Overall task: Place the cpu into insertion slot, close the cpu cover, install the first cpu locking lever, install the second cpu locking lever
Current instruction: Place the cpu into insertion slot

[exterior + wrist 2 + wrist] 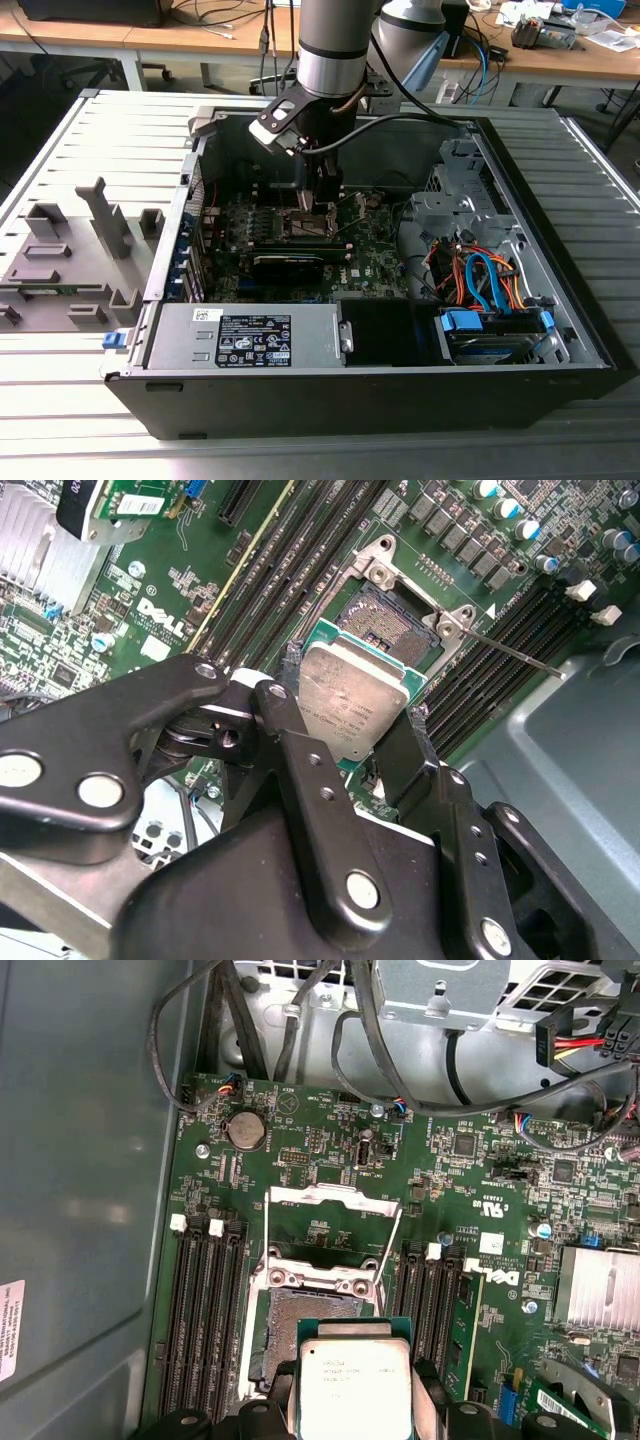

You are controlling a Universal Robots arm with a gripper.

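Observation:
My gripper (318, 200) reaches down into the open computer case and is shut on the cpu (352, 705), a silvery square chip with a green edge. Its black fingers (290, 715) press on two opposite edges of the chip. In the first wrist view the cpu (352, 1385) hangs just above the near edge of the insertion slot (300, 1325), whose dark bed lies bare. Beyond the socket the cpu cover (335, 1198) is swung open and lies back over the board. A thin locking lever (515, 652) sticks out beside the insertion slot (385, 610).
Black memory slots (205, 1310) flank the socket on both sides. A finned heatsink (600, 1290) and a long black card (290, 262) sit nearby. Cables (400, 1090) hang over the board's far side. The case wall (80, 1210), power supply (250, 335) and drive cage (480, 280) close in.

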